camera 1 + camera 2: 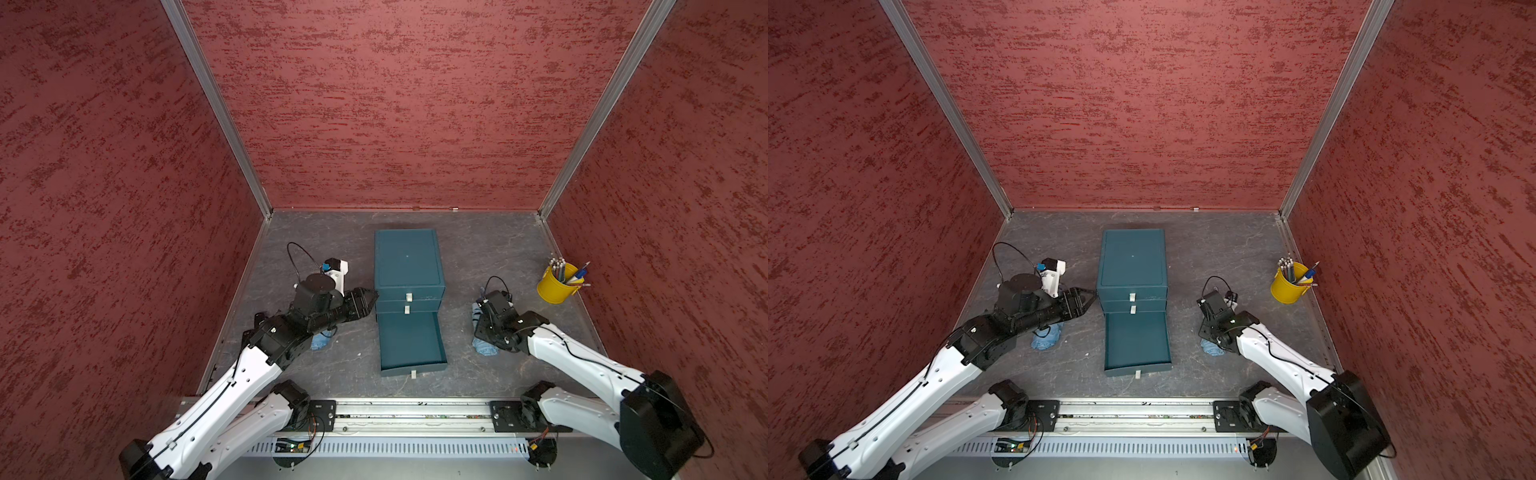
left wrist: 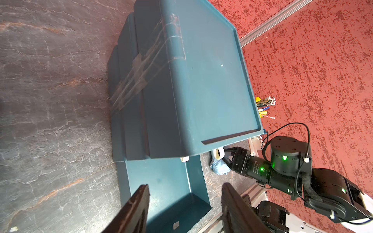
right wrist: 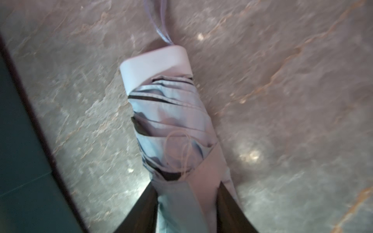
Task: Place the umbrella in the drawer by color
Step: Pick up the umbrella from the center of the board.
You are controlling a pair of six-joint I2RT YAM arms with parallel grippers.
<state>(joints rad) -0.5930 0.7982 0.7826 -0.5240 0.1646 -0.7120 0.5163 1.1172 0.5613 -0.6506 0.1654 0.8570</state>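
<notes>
Your right jaws are open around a folded pale-blue umbrella (image 3: 171, 125), white handle, thin wrist loop, lying on the surface (image 3: 282, 80). Your left jaws stand open, empty.

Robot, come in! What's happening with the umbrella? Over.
Left gripper open, empty. Right gripper open around umbrella on table. Drawer open, empty; nothing blocking. Second umbrella under left arm.

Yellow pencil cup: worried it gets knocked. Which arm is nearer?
Right. The right arm is on the pencil cup's side of the drawer unit; the left arm is beyond it.
</notes>
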